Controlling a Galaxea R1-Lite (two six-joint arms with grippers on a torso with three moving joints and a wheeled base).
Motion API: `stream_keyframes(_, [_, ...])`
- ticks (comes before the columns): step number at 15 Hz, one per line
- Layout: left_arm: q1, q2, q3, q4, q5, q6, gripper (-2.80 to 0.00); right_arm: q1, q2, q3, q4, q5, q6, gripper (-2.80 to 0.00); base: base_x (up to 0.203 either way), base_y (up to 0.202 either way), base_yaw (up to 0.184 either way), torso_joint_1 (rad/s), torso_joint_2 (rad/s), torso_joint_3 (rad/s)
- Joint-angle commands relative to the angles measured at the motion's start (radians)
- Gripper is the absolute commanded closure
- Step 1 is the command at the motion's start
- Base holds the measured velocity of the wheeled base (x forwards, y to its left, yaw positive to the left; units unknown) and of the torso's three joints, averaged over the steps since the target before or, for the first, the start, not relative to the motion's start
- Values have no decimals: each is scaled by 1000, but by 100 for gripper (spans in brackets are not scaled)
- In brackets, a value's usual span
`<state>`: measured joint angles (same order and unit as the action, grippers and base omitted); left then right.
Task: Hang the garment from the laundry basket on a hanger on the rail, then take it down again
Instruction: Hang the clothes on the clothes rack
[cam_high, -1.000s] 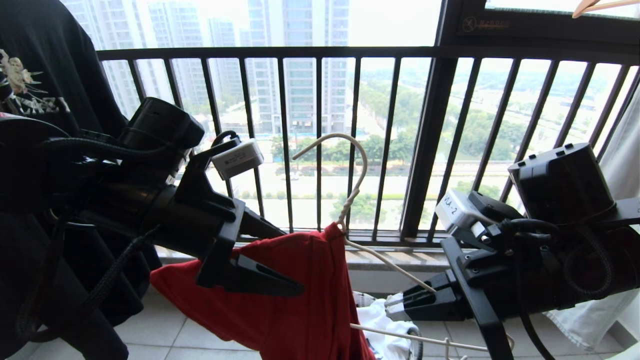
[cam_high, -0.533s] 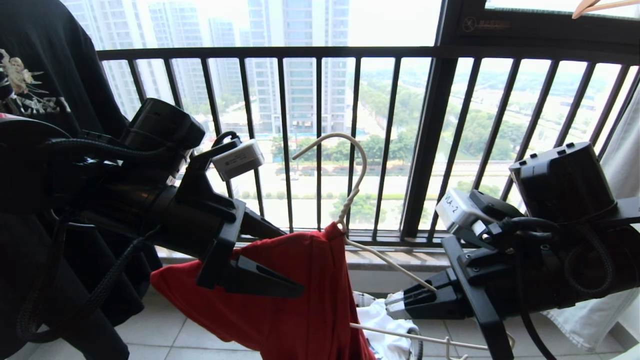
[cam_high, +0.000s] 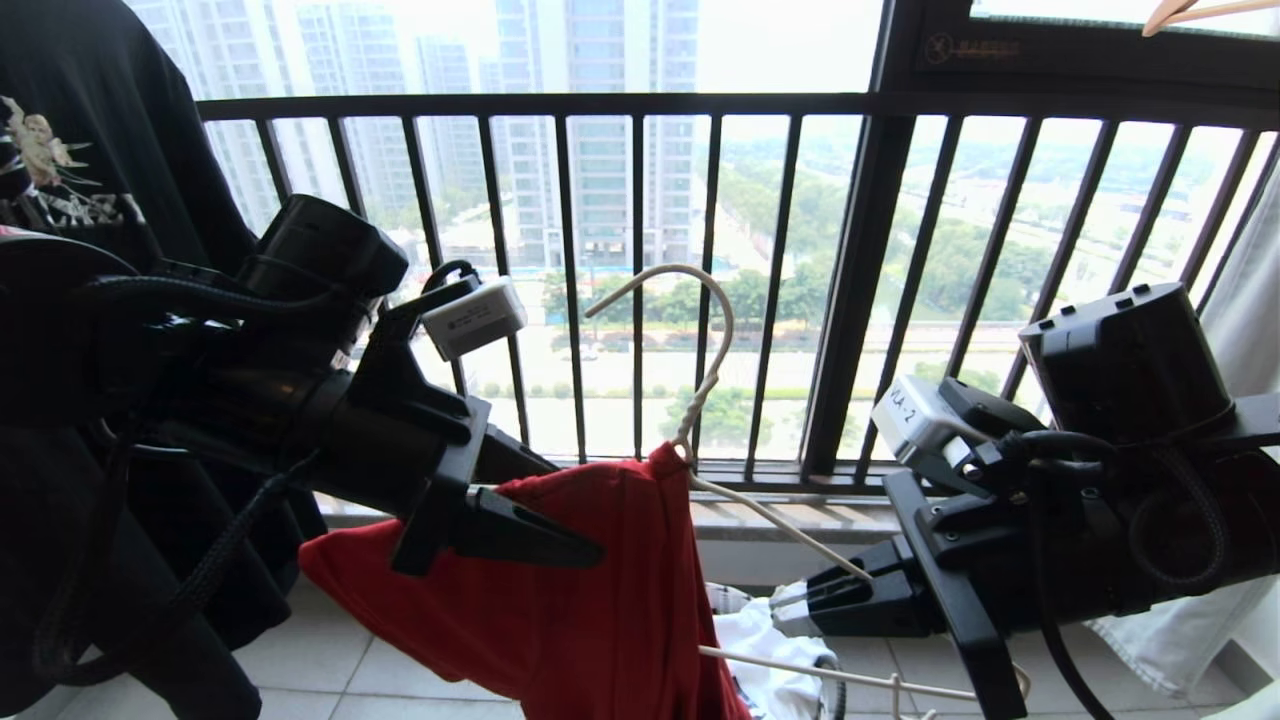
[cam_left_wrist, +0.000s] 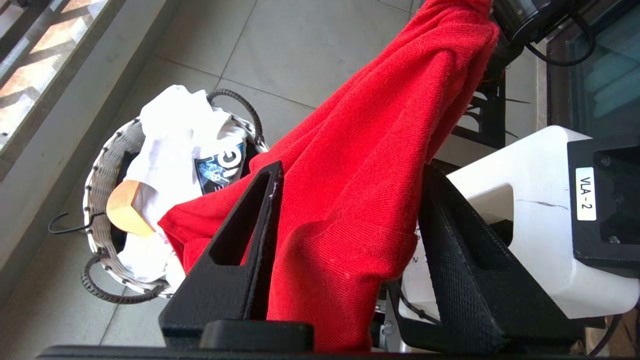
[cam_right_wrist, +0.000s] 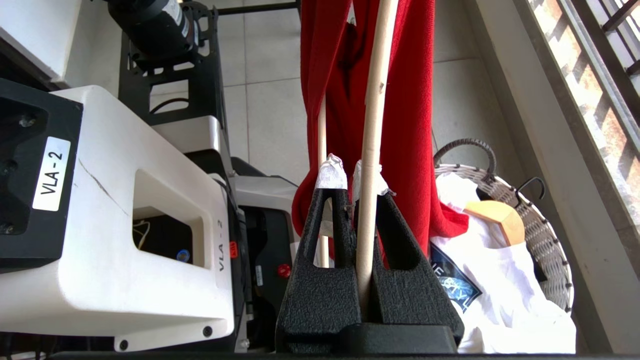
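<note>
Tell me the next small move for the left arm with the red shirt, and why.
Probably finish closing the left gripper on the garment. In the left wrist view its jaws straddle a bunched fold of the red cloth without clearly pinching it. The right gripper is shut on the hanger, whose hook stands free in front of the window railing, so the shirt needs a firm hold before pulling.

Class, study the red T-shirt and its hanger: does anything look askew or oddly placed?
Yes. The red T-shirt covers only one side of the wire hanger, bunched at the neck, while the other bare arm sticks out into the shut right gripper. The left gripper has the cloth between its fingers.
</note>
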<state>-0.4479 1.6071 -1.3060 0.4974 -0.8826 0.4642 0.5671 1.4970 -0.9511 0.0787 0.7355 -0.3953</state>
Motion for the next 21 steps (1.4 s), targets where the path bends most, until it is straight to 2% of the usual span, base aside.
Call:
stream_keyframes(1, [0,-6,1,3,-4,2,0,-4,2,0,1,4,-2,0,0,0,0,0,0,0])
stream_keyframes(16, [0,-4,4,1,-6,8,0,-18,11,3,-36,3,0,0,0,0,0,0,0,0])
stream_keyframes(17, [0,-4,4,1,-6,8,0,-18,11,3,-36,4,0,-280,0,0,0,0,0,0])
stream_keyframes(21, [0,-3,4,1,-6,8,0,-20,11,3,-34,2,1,-280,0,0,0,0,0,0])
